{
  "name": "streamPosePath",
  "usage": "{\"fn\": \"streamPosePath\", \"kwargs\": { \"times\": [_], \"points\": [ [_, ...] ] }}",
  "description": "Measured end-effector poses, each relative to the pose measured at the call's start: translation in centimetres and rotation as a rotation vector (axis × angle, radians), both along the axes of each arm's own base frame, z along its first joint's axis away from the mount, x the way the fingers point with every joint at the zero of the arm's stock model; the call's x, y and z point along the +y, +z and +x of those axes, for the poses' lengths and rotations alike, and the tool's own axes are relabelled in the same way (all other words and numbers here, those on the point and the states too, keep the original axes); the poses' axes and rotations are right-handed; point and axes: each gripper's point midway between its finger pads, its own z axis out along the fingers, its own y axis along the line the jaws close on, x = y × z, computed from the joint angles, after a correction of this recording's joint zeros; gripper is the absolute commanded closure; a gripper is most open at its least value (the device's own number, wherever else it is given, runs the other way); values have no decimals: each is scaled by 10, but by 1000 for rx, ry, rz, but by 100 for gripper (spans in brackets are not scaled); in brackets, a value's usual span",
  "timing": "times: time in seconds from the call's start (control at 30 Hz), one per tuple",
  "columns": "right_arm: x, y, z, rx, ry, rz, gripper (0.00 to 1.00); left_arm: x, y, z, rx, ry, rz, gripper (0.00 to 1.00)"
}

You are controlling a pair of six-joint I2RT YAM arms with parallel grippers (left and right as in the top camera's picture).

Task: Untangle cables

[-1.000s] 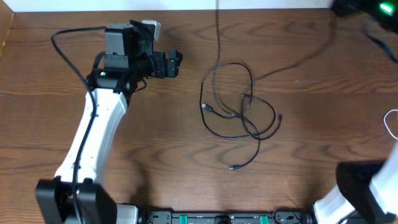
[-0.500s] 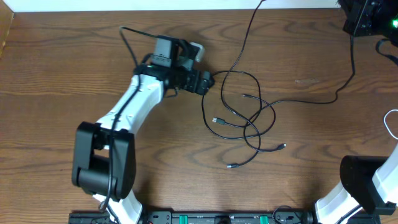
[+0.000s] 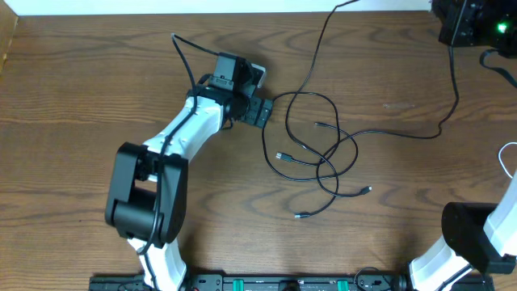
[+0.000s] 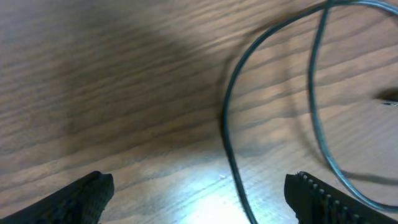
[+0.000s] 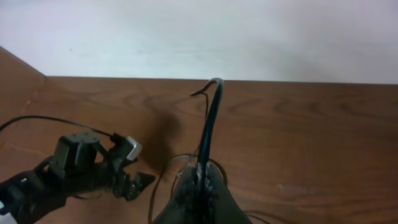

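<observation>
Several thin black cables (image 3: 317, 147) lie tangled on the wooden table at centre. One black cable (image 3: 443, 121) runs from the tangle up to my right gripper (image 3: 454, 36) at the far right corner. That gripper is shut on it, and in the right wrist view the cable (image 5: 210, 118) sticks up past the closed fingers (image 5: 200, 186). My left gripper (image 3: 262, 112) is open at the tangle's left edge. In the left wrist view a cable loop (image 4: 229, 143) lies on the table between its spread fingers (image 4: 199, 199). A white cable (image 3: 507, 158) shows at the right edge.
Another black strand (image 3: 317, 48) runs from the tangle to the table's far edge. The left arm (image 3: 182, 141) stretches diagonally over the left half of the table. The right arm's base (image 3: 477, 242) stands at the front right. A pale wall (image 5: 199, 31) rises behind the table.
My left arm has swung right and brought its open gripper to the tangle's left edge. The right gripper has come down a little with its cable, and the tangle has shifted.
</observation>
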Motion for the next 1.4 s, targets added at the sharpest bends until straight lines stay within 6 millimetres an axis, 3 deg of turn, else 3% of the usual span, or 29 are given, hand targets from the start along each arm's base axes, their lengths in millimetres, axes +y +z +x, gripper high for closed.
{"fn": "streamPosePath", "kwargs": {
  "times": [0.47,0.7,0.8,0.9,0.97,1.07,1.2,1.3,1.4],
  "points": [
    [-1,-22,17,38,15,-24,99,-4,-39,-2,19,-17,110,21],
    [-1,-22,19,32,19,-30,99,9,-46,5,-2,29,193,24],
    [-2,-22,19,34,14,-35,99,25,-43,16,-40,111,272,24],
    [-4,-25,20,41,7,-44,99,56,-39,25,-77,230,374,27],
    [-5,-27,21,47,1,-49,99,77,-38,28,-81,288,430,36],
    [-6,-30,22,54,-3,-52,99,114,-38,24,-52,380,498,61],
    [-7,-34,24,66,-8,-56,99,148,-34,22,-31,443,548,63],
    [-8,-39,28,79,-11,-58,99,161,-9,24,-65,483,534,62],
    [-8,-48,35,101,-12,-60,99,164,32,26,-138,511,497,59]
  ]
}}
